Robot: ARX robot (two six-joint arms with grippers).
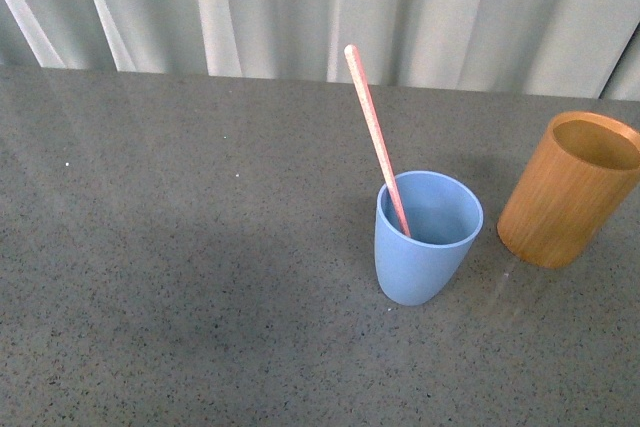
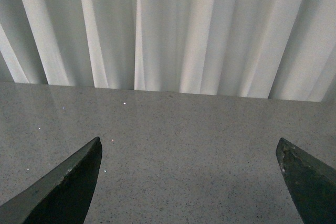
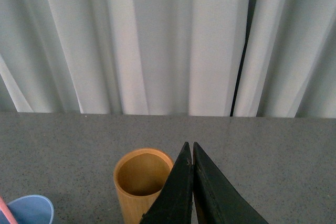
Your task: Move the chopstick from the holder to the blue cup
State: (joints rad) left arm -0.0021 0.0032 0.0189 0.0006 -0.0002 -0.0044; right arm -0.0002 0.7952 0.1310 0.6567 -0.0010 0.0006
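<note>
the thin pink-red chopstick (image 1: pixel 376 139) stands tilted inside the light-blue plastic cup (image 1: pixel 425 239), centre-right of the front view, top leaning toward upper left. the light-brown bamboo holder (image 1: pixel 568 191) sits at the right edge, apart from the cup, and appears empty. left gripper (image 2: pixel 189 179): jaws wide apart, holding nothing. right gripper (image 3: pixel 192 153): jaws pressed together, nothing visible between them. judged status: transfer complete; only retracting the arms seems left.

Pink-red chopstick (image 1: pixel 374 137), light-blue cup (image 1: pixel 425 239), orange-brown grained holder (image 1: pixel 565 192), grey speckled table (image 1: pixel 180 277), pale pleated curtain (image 1: pixel 300 2).
</note>
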